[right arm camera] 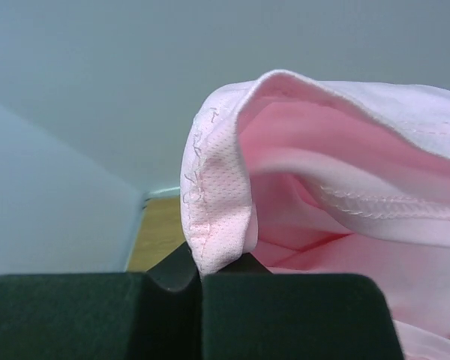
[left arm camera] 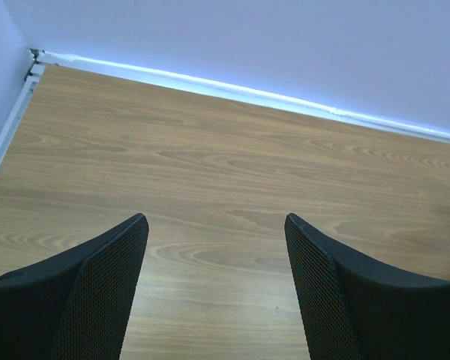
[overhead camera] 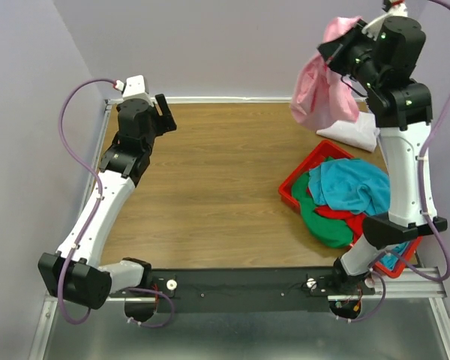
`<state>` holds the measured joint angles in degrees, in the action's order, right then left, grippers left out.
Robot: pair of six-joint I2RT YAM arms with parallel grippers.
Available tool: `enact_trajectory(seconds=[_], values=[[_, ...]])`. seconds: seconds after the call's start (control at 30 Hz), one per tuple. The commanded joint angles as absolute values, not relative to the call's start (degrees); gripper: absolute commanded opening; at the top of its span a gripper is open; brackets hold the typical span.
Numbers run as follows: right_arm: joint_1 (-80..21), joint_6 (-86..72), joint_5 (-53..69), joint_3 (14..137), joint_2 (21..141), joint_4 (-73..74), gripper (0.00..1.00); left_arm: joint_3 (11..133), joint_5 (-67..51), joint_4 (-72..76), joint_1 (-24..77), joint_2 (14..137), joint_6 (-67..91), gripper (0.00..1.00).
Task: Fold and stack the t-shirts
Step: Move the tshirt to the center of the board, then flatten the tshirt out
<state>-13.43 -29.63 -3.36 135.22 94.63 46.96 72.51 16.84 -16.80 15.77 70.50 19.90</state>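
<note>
high over the far right of the worktop (overhead camera: 225, 172), the pink t-shirt (overhead camera: 321, 94) dangles from our right gripper (right arm camera: 201, 279), clamped on its hem. the white t-shirt (overhead camera: 352, 133) lies below; teal t-shirt (overhead camera: 352, 184) and green t-shirt (overhead camera: 326, 225) sit in the bin (overhead camera: 291, 185). our left gripper (left arm camera: 216, 219) gapes wide, empty.

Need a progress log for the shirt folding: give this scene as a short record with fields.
Right gripper: shut on pink shirt, held up in the air at the far right
Left gripper: open, empty, over bare table
White shirt: on the table, beyond the bin
Bin: red, holds teal shirt, green shirt and red shirt in a loose heap
</note>
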Motion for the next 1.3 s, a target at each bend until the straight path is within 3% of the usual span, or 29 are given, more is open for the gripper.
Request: enact_trajectory(seconds=[0.0,0.17,0.37,0.4,0.47,0.57,0.83,1.03,1.27], values=[[-20.0,-26.9,10.2,136.0,99.1,35.3,0.01,71.4,16.5,-16.5,14.0,66.5,19.9,0.81],[-32.5,-21.6,13.8,139.0,105.7,33.3,0.02,69.2,18.9,-17.0,12.4,62.9,20.0,0.81],[-35.2,-23.8,8.6,131.9,106.6,32.9,0.05,69.3,21.2,-18.3,11.8,62.1,19.5,0.82],[-35.2,-26.3,1.9,126.1,105.7,33.0,0.45,69.3,22.2,-19.3,11.6,62.2,19.9,0.84],[-35.1,-26.3,-4.0,120.5,104.6,33.0,0.99,69.2,23.0,-20.6,11.5,62.9,20.2,0.84],[-33.4,-29.0,-11.8,113.8,105.3,35.2,1.00,68.4,23.5,-22.9,11.5,64.1,20.7,0.84],[-32.3,-27.5,-6.8,97.3,105.5,36.0,1.00,61.8,20.3,-25.7,11.5,64.6,24.0,0.84],[-32.4,-26.9,3.8,94.9,109.7,34.9,0.94,56.8,16.4,-26.9,10.2,70.7,29.4,0.83],[-32.4,-26.1,7.7,98.8,116.5,33.9,0.92,52.6,9.0,-23.3,9.8,78.1,32.3,0.83]])
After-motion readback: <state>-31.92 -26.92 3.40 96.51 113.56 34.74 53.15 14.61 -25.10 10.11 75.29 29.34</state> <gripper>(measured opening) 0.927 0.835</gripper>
